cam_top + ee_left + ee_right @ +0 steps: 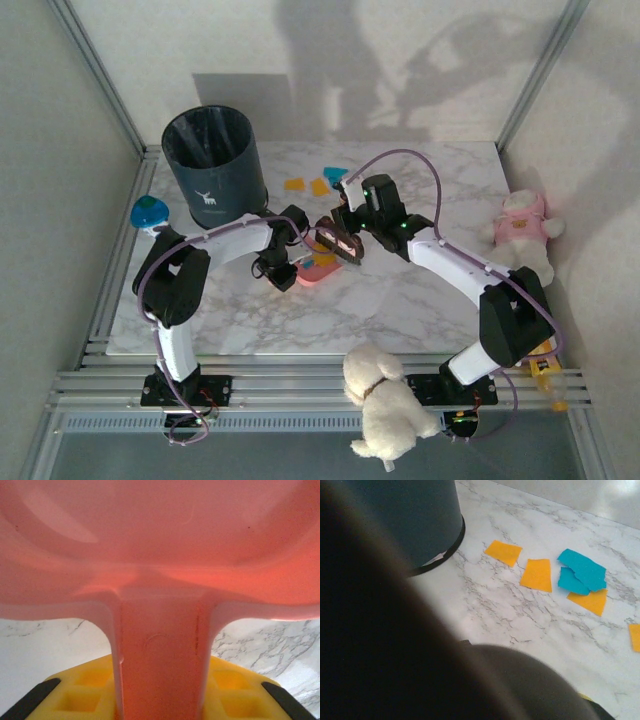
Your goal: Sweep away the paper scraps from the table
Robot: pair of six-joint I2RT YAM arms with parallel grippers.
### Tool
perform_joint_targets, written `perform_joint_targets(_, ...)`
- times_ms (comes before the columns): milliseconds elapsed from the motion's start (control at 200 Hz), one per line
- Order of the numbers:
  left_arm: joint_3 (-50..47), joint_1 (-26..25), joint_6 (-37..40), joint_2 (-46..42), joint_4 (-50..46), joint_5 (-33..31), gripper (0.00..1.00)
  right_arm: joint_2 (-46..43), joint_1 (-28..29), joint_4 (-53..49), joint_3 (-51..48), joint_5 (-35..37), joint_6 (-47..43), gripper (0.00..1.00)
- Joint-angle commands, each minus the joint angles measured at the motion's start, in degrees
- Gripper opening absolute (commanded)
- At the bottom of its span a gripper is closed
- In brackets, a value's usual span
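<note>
Marble veining covers the table (400,300), which is edged by a metal rail frame. We note a dark round bin (215,170) standing at the far left of it. A white plush dog (385,400) sits on the near rail, and a plush in pink (525,230) sits at the right edge. A small blue-green round toy (148,212) rests at the left edge.

At mid-table the left gripper (288,268) is closed on the handle of the pink dustpan (160,555). In the left wrist view the handle runs between the yellow fingers (85,692). The pan rests low on the marble just right of that gripper.

The right gripper (345,232) is closed on a dark tool (338,242), which hangs just above the dustpan. The tool is a hand brush, though it is blurred in the right wrist view.

The paper scraps (536,575) lie flat on the marble, orange-yellow and teal. They sit in a loose group to the right of the bin, on the far side of the right gripper. They are near both sets of jaws but touch neither. Two teal pieces overlap each other. A few coloured pieces appear to lie on the dustpan itself.
</note>
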Motion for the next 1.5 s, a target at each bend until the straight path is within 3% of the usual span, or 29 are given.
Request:
perform_joint_targets(0,0.98,0.07,0.22,1.06,-1.98,-1.16,0.0,-1.54,1.12,-2.28,-0.74,-2.83,4.69,0.0)
perform_joint_targets(606,-1.37,-1.02,0.8,-5.01,-1.49,-0.37,0.0,-8.2,1.3,-2.59,0.7,2.63,7.76,0.0)
perform_joint_targets(901,-3.91,-2.19,-1.88,-7.38,-2.28,-0.48,0.0,-7.53,1.23,-4.66,1.18,14.17,9.42,0.0)
perform_joint_targets(1182,-5.43,-3.04,-3.31,-8.32,-3.36,-0.19,0.0,-4.51,1.05,-2.84,1.09,19.14,9.7,0.0)
perform_joint_targets(1492,-4.87,-2.7,-2.84,-7.1,-4.02,0.3,0.0,-0.52,1.01,-3.1,2.32,16.24,8.22,0.0)
